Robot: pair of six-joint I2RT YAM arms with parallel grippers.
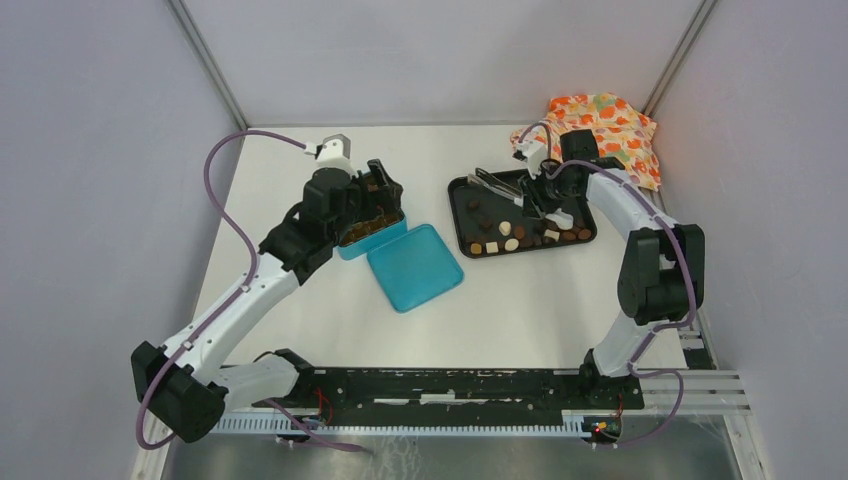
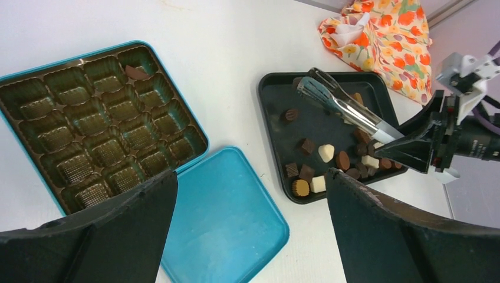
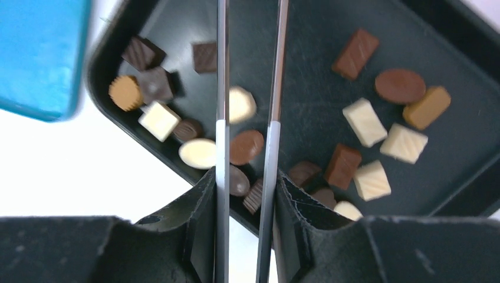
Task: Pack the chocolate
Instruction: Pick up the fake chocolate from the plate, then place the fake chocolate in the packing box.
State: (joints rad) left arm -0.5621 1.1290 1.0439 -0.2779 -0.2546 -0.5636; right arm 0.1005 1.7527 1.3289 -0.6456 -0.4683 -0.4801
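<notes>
Several pieces of chocolate (image 1: 512,243), dark, light brown and cream, lie in the black tray (image 1: 455,200). My right gripper (image 1: 537,203) is shut on the metal tongs (image 1: 495,183) above that tray. In the right wrist view the two tong arms (image 3: 221,88) run between my fingers (image 3: 200,200), over the chocolate (image 3: 365,121). My left gripper (image 2: 250,180) hangs open and holds nothing, over the blue box. Beside the lid sits the blue box (image 2: 94,130) of brown cells. One brown piece (image 2: 137,73) lies in a far cell.
The orange flowery cloth (image 1: 605,130) is bunched at the back right corner, behind the tray. The lid (image 1: 415,267) lies flat between box and tray. Grey walls close in the table on three sides.
</notes>
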